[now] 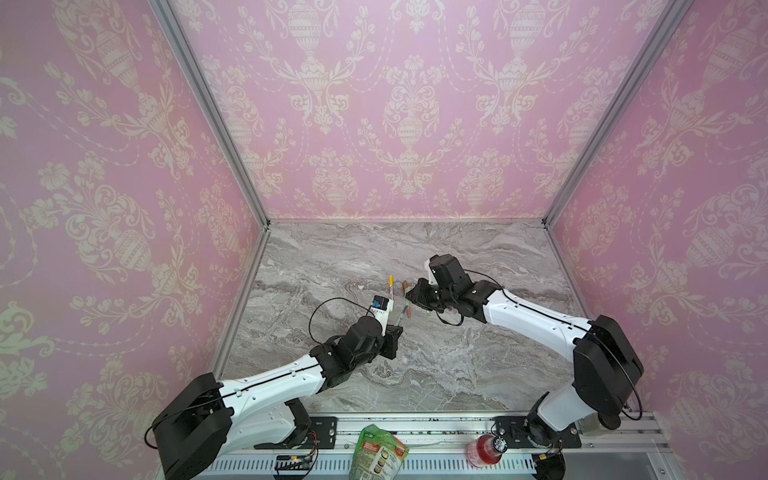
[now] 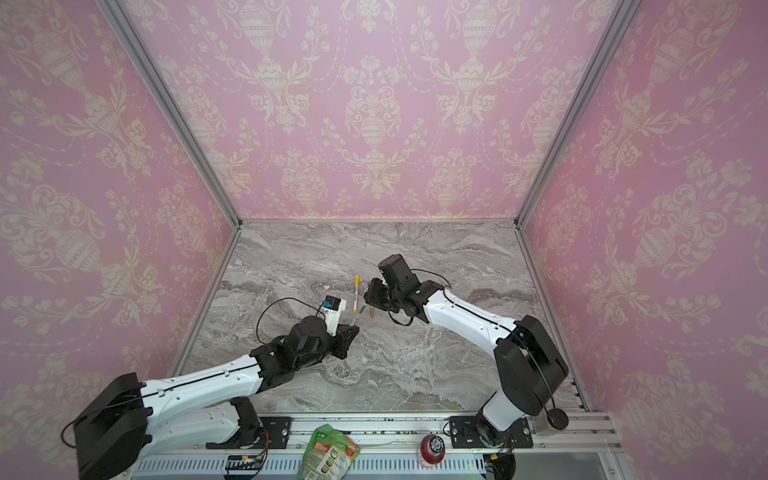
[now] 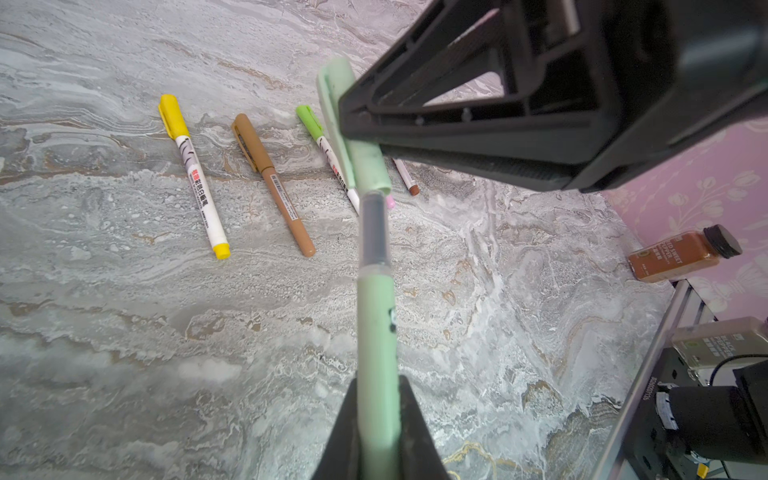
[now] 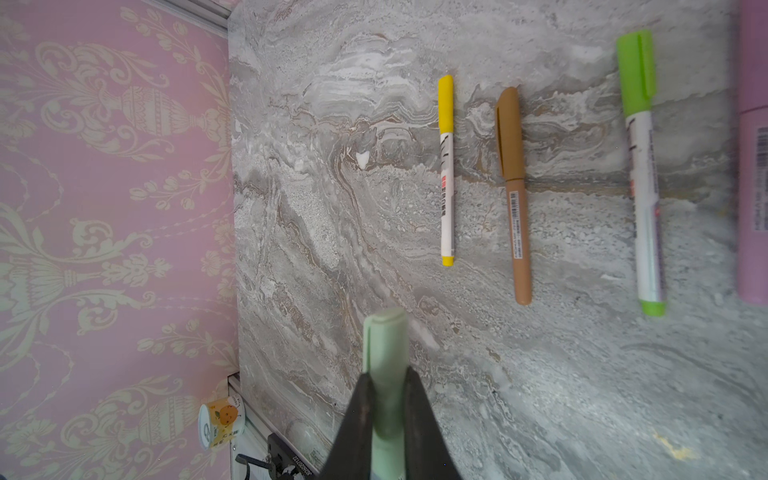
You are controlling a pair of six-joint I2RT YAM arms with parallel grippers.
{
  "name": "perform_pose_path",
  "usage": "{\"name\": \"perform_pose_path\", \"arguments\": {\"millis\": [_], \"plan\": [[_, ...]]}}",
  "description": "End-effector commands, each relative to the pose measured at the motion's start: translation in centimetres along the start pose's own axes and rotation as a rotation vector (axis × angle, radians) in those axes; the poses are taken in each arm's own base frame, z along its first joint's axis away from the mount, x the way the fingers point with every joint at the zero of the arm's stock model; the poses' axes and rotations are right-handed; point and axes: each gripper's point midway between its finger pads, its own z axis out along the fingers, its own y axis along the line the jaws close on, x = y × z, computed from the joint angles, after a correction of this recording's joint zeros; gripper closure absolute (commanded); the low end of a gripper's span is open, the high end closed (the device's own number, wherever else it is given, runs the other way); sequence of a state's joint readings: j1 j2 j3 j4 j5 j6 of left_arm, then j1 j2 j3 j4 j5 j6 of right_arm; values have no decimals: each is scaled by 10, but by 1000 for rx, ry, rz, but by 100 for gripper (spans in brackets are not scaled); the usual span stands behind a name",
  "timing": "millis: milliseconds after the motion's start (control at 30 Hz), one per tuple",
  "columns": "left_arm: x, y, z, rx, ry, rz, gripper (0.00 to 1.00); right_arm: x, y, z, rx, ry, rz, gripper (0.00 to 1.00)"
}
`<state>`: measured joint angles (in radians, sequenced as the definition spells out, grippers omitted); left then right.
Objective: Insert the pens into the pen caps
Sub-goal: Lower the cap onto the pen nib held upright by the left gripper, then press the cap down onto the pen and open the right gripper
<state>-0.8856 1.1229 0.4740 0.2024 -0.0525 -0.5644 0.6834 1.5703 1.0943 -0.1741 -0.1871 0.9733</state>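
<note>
My left gripper (image 3: 378, 386) is shut on a pale green pen (image 3: 376, 328). Its dark front section (image 3: 374, 224) runs up to the mouth of a pale green pen cap (image 3: 361, 166), and the tip is hidden inside. My right gripper (image 4: 388, 378) is shut on that cap (image 4: 384, 336). In both top views the two grippers (image 1: 392, 336) (image 1: 413, 296) meet mid-table. On the marble lie a yellow-capped pen (image 3: 193, 174), a tan capped pen (image 3: 272, 183) and a lime-capped pen (image 3: 328, 158). A pink pen (image 4: 754, 166) shows at the edge of the right wrist view.
A pen with a brown end (image 3: 406, 178) is partly hidden behind the right gripper. Two spice bottles (image 3: 681, 253) (image 3: 715, 340) stand by the rail. A green bag (image 1: 376, 453) and a red bottle (image 1: 484, 449) sit at the front rail. Pink walls enclose three sides.
</note>
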Motion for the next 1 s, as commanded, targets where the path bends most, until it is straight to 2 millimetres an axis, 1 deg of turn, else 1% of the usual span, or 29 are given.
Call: {"name": "perform_pose_path", "arguments": {"millis": [0,333,533,633,800,867,967], "plan": [[-34,-14,0,53,-138,-36,100,13,15,-10,-66,18,29,100],[-31,-16,13,65,-129,-51,100,5,31,-20,-125,-15,36,100],[-36,-17,12,56,-138,-33,100,14,29,-17,-127,26,23,100],[-40,-15,11,39,-145,-14,100,27,30,-13,-138,77,-2,100],[-48,-15,13,18,-164,12,100,59,37,-5,-158,186,-68,100],[-53,-16,14,10,-177,26,100,71,35,-2,-148,216,-90,100],[-61,-14,12,-7,-201,42,100,83,30,0,-130,233,-107,100]]}}
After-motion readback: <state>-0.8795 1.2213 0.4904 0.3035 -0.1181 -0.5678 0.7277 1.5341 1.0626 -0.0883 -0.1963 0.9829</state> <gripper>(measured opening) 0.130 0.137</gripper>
